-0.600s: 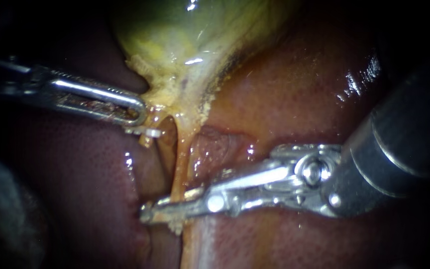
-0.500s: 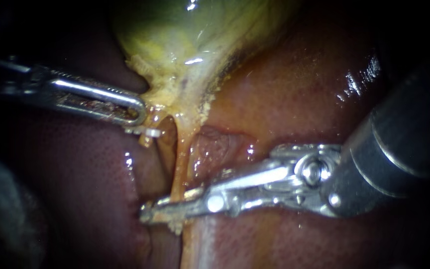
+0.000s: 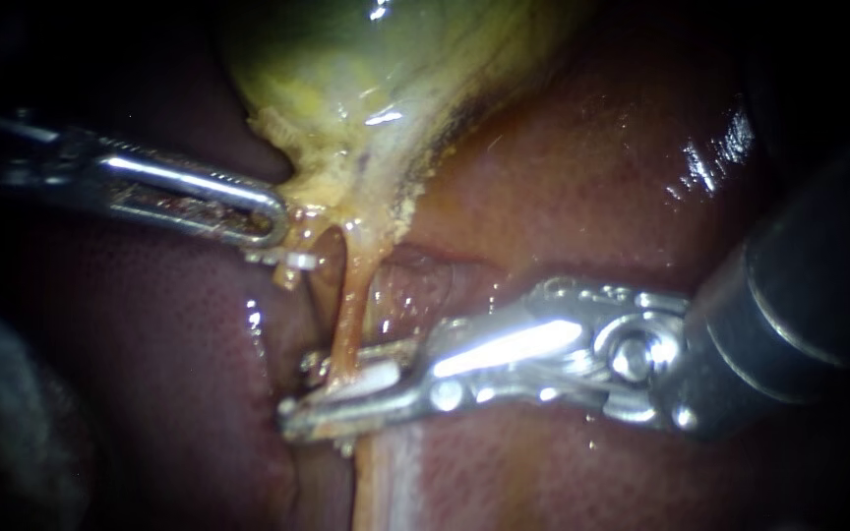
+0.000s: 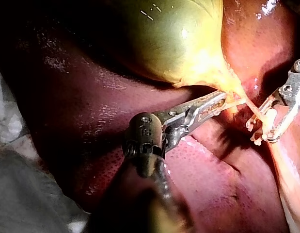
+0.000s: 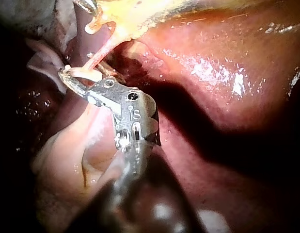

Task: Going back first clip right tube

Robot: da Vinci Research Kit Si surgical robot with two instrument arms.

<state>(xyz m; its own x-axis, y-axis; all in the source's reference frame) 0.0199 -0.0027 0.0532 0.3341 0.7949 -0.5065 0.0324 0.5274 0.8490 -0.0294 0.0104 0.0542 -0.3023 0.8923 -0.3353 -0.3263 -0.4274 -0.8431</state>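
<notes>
The end effector of the right instrument (image 3: 299, 395) is standing released, its two halves parted around the right tube (image 3: 346, 315). A white clip (image 3: 371, 376) is sitting on that tube between them. The end effector of the left instrument (image 3: 273, 224) is clenching the gallbladder (image 3: 366, 88) at its yellow lower edge, beside the liver (image 3: 592, 177).

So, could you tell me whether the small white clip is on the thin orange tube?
On: the small white clip lies across the thin orange tube, at the silver right instrument's tip; how firmly, cannot tell.
</notes>
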